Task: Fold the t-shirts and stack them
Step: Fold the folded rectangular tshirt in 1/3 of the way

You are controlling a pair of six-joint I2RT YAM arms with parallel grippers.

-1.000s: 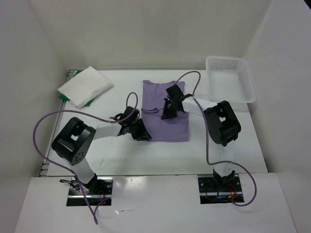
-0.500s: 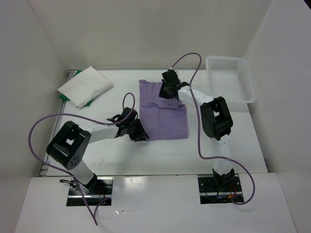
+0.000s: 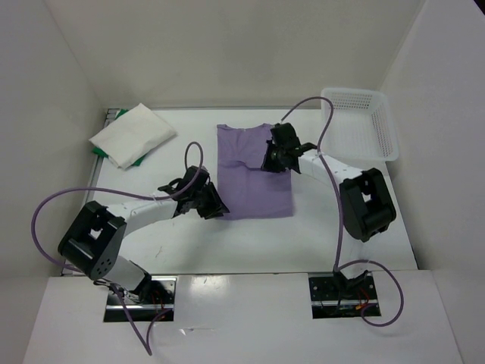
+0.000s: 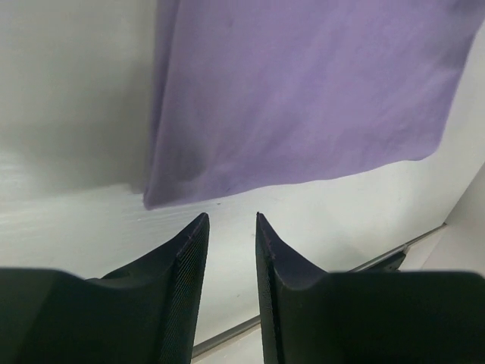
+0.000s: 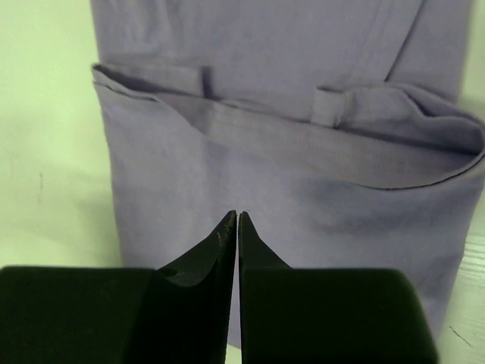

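Observation:
The lavender t-shirt (image 3: pixel 254 178) lies flat and folded into a long rectangle in the middle of the table. My right gripper (image 3: pixel 271 161) hovers over its right side; in the right wrist view its jaws (image 5: pixel 237 217) are shut, with nothing between them, above the lavender t-shirt (image 5: pixel 288 174). My left gripper (image 3: pixel 215 206) sits at the shirt's near left corner. The left wrist view shows it (image 4: pixel 231 220) open and empty, just short of the lavender hem (image 4: pixel 303 98). The white t-shirt (image 3: pixel 134 134) lies folded on top of the green t-shirt (image 3: pixel 98 151) at the back left.
A white lattice basket (image 3: pixel 361 125) stands at the back right. White walls close in the table on three sides. A metal rail (image 4: pixel 394 258) runs along the table edge past the left fingers. Purple cables loop over both arms.
My right gripper swung to the shirt's far end, then came back over its right side. The left gripper has let go of the near hem and widened; its arm has drawn slightly left.

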